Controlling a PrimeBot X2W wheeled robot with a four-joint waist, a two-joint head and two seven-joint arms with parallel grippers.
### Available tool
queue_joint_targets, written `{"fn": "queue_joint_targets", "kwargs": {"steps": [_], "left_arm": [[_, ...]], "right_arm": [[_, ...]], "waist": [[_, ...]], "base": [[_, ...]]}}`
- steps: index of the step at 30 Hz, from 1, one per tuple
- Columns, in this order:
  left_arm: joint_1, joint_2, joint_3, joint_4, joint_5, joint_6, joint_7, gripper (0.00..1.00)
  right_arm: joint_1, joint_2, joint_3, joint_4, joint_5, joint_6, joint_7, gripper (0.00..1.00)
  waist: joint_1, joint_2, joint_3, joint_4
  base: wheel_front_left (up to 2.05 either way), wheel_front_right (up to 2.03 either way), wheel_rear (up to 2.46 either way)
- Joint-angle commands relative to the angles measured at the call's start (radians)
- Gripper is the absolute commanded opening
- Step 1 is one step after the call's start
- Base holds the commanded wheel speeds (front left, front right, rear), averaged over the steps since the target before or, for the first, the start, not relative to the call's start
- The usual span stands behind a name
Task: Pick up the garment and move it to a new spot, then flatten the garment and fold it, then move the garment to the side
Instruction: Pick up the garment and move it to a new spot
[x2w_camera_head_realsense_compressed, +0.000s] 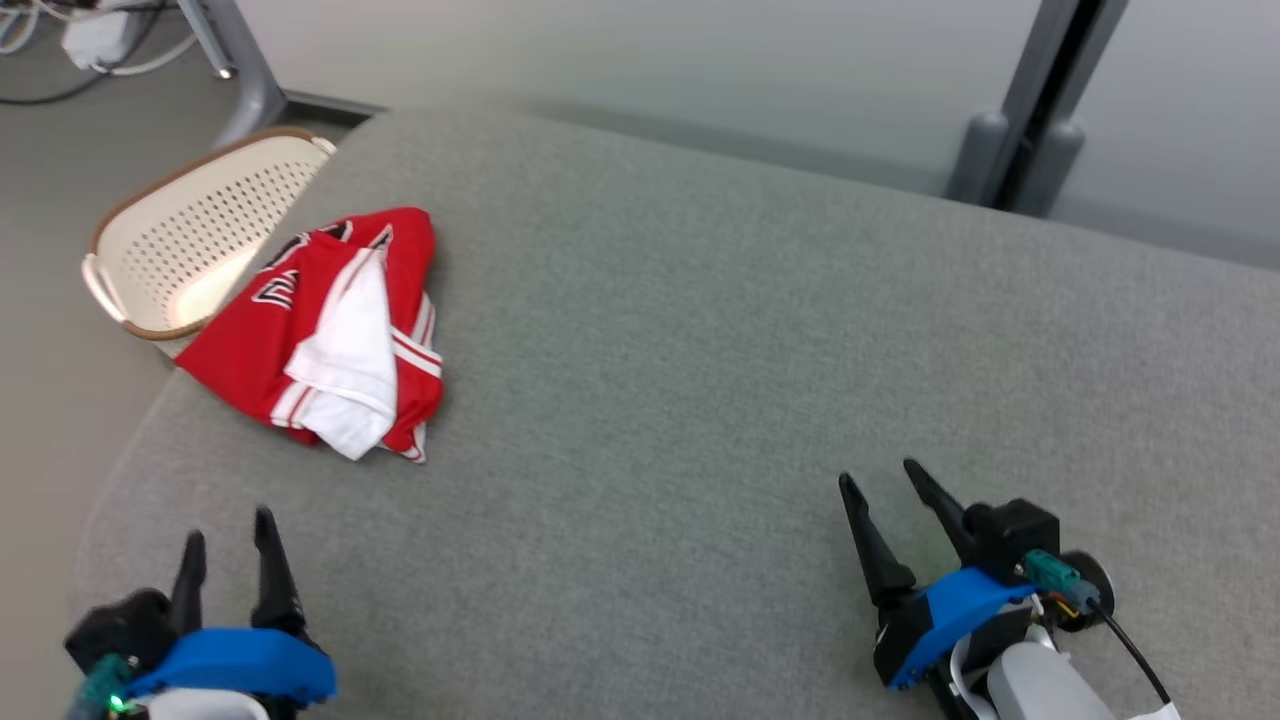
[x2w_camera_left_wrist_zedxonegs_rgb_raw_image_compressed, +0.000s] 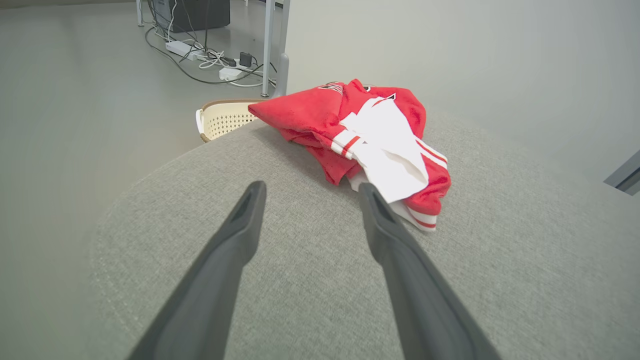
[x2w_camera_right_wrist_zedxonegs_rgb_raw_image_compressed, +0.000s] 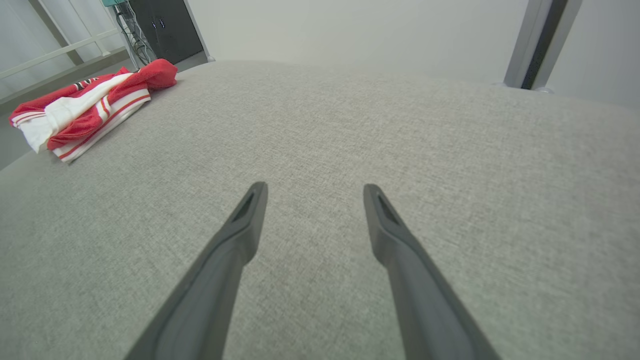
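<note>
A red and white garment (x2w_camera_head_realsense_compressed: 325, 330) lies bunched near the left edge of the grey padded table (x2w_camera_head_realsense_compressed: 700, 380), one corner hanging over the rim. Ahead of my left gripper (x2w_camera_left_wrist_zedxonegs_rgb_raw_image_compressed: 310, 187) the garment (x2w_camera_left_wrist_zedxonegs_rgb_raw_image_compressed: 370, 140) rests a short way beyond the open fingers. In the head view my left gripper (x2w_camera_head_realsense_compressed: 228, 528) stands open at the lower left, below the cloth and apart from it. My right gripper (x2w_camera_head_realsense_compressed: 880, 475) is open at the lower right with nothing between its fingers. From the right wrist my gripper (x2w_camera_right_wrist_zedxonegs_rgb_raw_image_compressed: 314, 187) points over bare fabric, and the garment (x2w_camera_right_wrist_zedxonegs_rgb_raw_image_compressed: 85, 107) lies far off at the upper left.
A cream perforated basket (x2w_camera_head_realsense_compressed: 190, 235) with a brown rim stands on the floor just past the table's left edge, also seen as a basket (x2w_camera_left_wrist_zedxonegs_rgb_raw_image_compressed: 222, 117) behind the cloth. Grey posts (x2w_camera_head_realsense_compressed: 1040, 110) rise beyond the far right edge. Cables and power strips (x2w_camera_left_wrist_zedxonegs_rgb_raw_image_compressed: 210, 60) lie on the floor.
</note>
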Motion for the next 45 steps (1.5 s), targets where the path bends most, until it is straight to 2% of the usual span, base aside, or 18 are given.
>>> {"fn": "queue_joint_targets", "kwargs": {"steps": [1,4,11,15,20,30,32,40,45], "left_arm": [[-0.04,0.018,0.007,0.019,-0.014,-0.005,-0.003,1.0],[-0.128,0.062,-0.009,0.059,-0.059,-0.007,-0.003,1.0],[-0.305,0.215,-0.143,0.151,-0.189,-0.007,-0.003,1.0],[-0.383,0.275,-0.202,0.227,-0.278,-0.007,0.016,1.0],[-0.45,0.315,-0.275,0.299,-0.387,-0.008,0.055,1.0],[-0.48,0.32,-0.415,0.391,-0.522,-0.008,0.101,1.0],[-0.483,0.325,-0.449,0.392,-0.53,-0.008,0.093,0.0],[-0.526,0.387,-0.543,0.338,-0.519,-0.008,0.006,0.0],[-0.564,0.427,-0.504,0.19,-0.442,-0.008,-0.002,0.0]], "right_arm": [[-0.017,-0.004,-0.006,-0.013,-0.011,0.0,-0.003,1.0],[-0.035,-0.004,-0.01,-0.034,-0.032,0.0,-0.003,1.0],[-0.08,-0.004,-0.032,-0.07,-0.084,0.0,-0.003,1.0],[-0.094,-0.006,-0.051,-0.074,-0.107,0.0,-0.003,1.0],[-0.1,-0.011,-0.071,-0.075,-0.126,-0.001,-0.001,1.0],[-0.111,-0.016,-0.094,-0.06,-0.148,-0.001,0.001,1.0],[-0.115,-0.015,-0.096,-0.057,-0.149,-0.001,0.001,1.0],[-0.092,-0.008,-0.089,-0.051,-0.119,-0.001,-0.001,1.0],[-0.065,-0.005,-0.085,-0.051,-0.072,0.0,-0.002,1.0]], "waist": [[-0.0001,0.0,0.017,-0.006],[-0.0001,0.0,0.065,-0.03],[-0.0001,0.0,0.175,-0.076],[-0.0001,0.0,0.217,-0.098],[-0.0001,0.0,0.251,-0.122],[-0.0001,0.0,0.274,-0.134],[-0.0001,0.0,0.272,-0.134],[-0.0001,0.0,0.21,-0.132],[-0.0001,0.0,0.141,-0.137]], "base": [[0.0,0.0,0.0],[0.0,0.0,0.0],[0.0,0.0,0.0],[0.0,0.0,0.0],[0.0,0.0,0.0],[0.0,0.0,0.0],[0.0,0.0,0.0],[0.0,0.0,0.0],[0.0,0.0,0.0]]}}
